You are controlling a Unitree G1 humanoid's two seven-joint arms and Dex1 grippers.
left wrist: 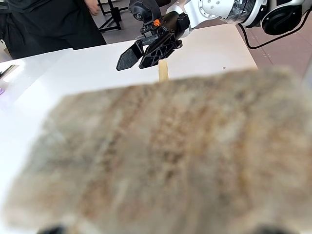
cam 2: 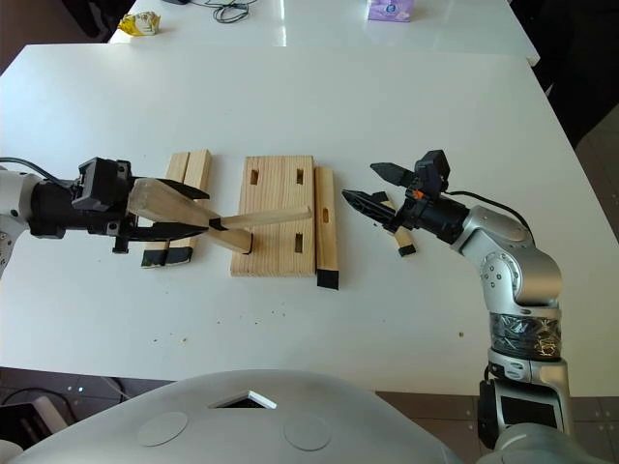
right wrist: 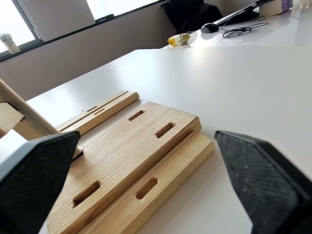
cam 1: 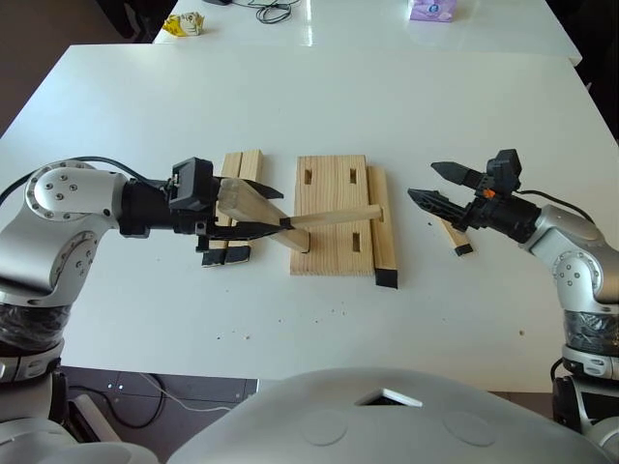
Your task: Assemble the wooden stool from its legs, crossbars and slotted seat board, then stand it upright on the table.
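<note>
My left gripper is shut on a wooden leg standing in a slot of the seat board. A crossbar joined to that leg reaches out over the slotted seat board, which lies flat mid-table. Another leg with a black foot lies along the board's right edge. Two more legs lie side by side left of the board, behind my left gripper. My right gripper hovers open to the right of the board, over a short wooden piece. In the left wrist view the held wood is close and blurred.
The white table has free room behind and in front of the parts. A second table stands behind it with cables, a yellow item and a purple box.
</note>
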